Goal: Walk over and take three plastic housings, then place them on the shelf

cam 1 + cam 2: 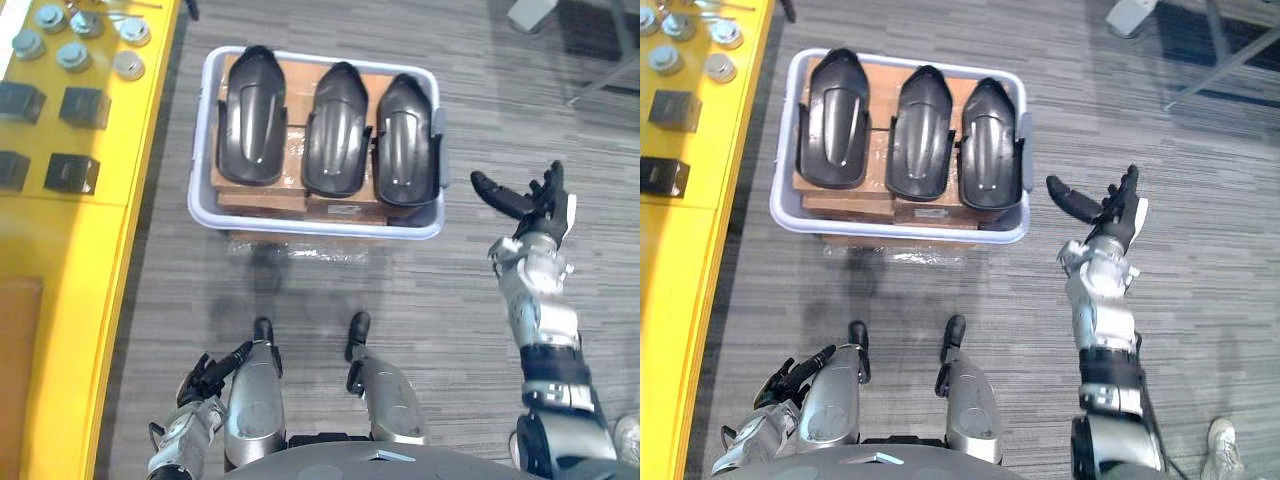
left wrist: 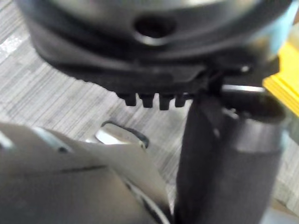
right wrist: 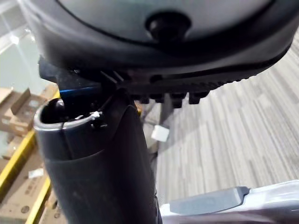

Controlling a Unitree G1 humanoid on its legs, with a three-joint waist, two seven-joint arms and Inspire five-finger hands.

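The 3 black plastic housings lay side by side in a pale bin (image 1: 310,228), their rounded ends pointing away from the robot: the left housing (image 1: 252,118), the middle housing (image 1: 338,130) and the right housing (image 1: 405,140). Each touched or nearly touched its neighbour. They rested on brown cardboard boxes (image 1: 262,200) that filled the bin beneath them. None of the 3 was in either hand.

The bin stood on a grey striped carpet (image 1: 400,280), directly ahead of the robot.

The right hand (image 1: 535,215) was raised at the end of a bent arm, off the bin's right near corner and clear of its rim. Its fingers were spread and straight, the thumb (image 1: 495,190) reaching toward the bin, and it gripped nothing. The right housing was the nearest to it, with the bin's wall between them. In the right wrist view the thumb (image 3: 98,158) stood straight.

The left hand (image 1: 195,385) hung low at the robot's side, well apart from the bin, with its fingers loose and empty.

A yellow surface (image 1: 90,230) ran along the robot's left, close beside the bin. It carried round metal parts (image 1: 72,55) at its far end and black blocks (image 1: 72,172) nearer in.
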